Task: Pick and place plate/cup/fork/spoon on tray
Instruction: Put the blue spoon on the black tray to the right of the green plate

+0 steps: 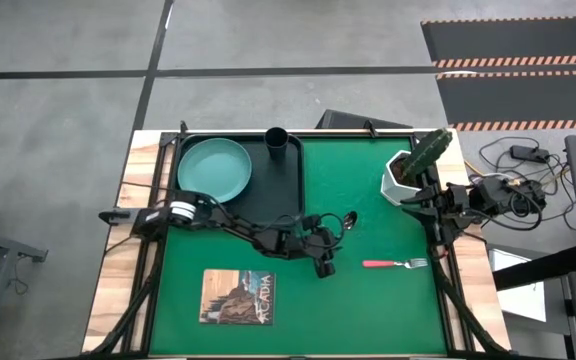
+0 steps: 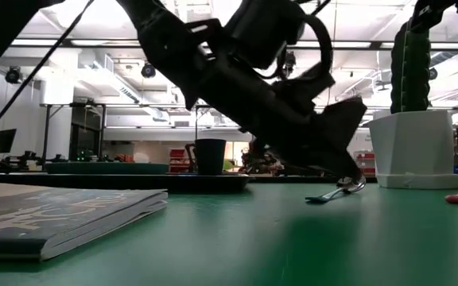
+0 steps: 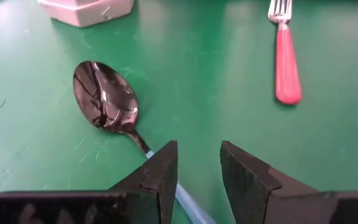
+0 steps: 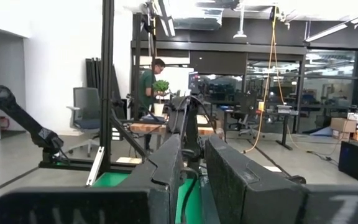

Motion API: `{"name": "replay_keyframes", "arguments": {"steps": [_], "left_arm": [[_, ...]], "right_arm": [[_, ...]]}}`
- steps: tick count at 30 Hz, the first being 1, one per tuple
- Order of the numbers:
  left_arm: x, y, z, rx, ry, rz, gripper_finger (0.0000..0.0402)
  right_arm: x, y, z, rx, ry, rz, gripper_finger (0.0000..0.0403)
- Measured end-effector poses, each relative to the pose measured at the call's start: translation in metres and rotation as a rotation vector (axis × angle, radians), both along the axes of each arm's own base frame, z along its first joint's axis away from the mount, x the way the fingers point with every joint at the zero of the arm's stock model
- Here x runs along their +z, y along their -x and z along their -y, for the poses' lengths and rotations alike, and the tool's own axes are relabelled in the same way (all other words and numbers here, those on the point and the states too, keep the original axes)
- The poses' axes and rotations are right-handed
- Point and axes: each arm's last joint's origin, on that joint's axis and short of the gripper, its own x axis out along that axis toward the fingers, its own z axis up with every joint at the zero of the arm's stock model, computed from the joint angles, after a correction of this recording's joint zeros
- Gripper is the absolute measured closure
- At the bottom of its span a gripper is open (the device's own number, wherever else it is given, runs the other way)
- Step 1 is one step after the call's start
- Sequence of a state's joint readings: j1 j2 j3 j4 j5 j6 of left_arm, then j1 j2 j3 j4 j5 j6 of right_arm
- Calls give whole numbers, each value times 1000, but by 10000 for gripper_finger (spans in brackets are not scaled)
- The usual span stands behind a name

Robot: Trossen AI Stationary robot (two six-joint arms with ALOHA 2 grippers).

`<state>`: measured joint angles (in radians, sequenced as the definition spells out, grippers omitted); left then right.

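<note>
The spoon (image 3: 105, 96) lies on the green mat (image 1: 368, 300), its silver bowl (image 1: 349, 220) toward the white pot. My left gripper (image 3: 199, 163) is open and low over the spoon's light blue handle (image 3: 187, 202), which runs between the fingers. In the low view the gripper (image 2: 342, 171) hangs just above the spoon (image 2: 336, 193). The red-handled fork (image 1: 393, 264) lies on the mat to the right. The teal plate (image 1: 213, 167) and the black cup (image 1: 276, 140) stand on the black tray (image 1: 278, 195). My right gripper (image 4: 194, 174) waits at the table's right edge, its fingers a narrow gap apart. My left gripper comes slanting down along the spoon, toward its bowl. One finger (image 3: 160, 171) covers part of the handle near the neck (image 3: 143, 144); I cannot tell whether it touches. The spoon lies flat on the mat.
A white pot with a green plant (image 1: 411, 172) stands at the mat's far right, close beyond the spoon. A book (image 1: 238, 297) lies near the front edge. Bare mat lies between the book and the fork. A person stands far off in the room (image 4: 149, 87).
</note>
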<state>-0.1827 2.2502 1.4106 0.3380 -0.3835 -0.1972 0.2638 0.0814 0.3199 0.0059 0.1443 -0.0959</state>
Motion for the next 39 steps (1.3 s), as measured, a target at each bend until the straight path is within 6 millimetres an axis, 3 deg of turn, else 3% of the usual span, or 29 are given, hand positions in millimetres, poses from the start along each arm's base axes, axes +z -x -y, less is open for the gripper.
{"name": "replay_keyframes", "arguments": {"steps": [10,20,31,39], "left_arm": [[-8,-3,-11,59,-22,-16,299],[-8,-3,-10,9,3,-22,297],[-9,-3,-13,23,2,-23,193],[-20,-4,-17,39,-5,-38,183]], "right_arm": [[0,0,0,-14,-3,-3,339],[0,0,0,-14,-3,-3,339],[0,0,0,-13,-2,-3,339],[0,0,0,-14,-2,-3,339]]}}
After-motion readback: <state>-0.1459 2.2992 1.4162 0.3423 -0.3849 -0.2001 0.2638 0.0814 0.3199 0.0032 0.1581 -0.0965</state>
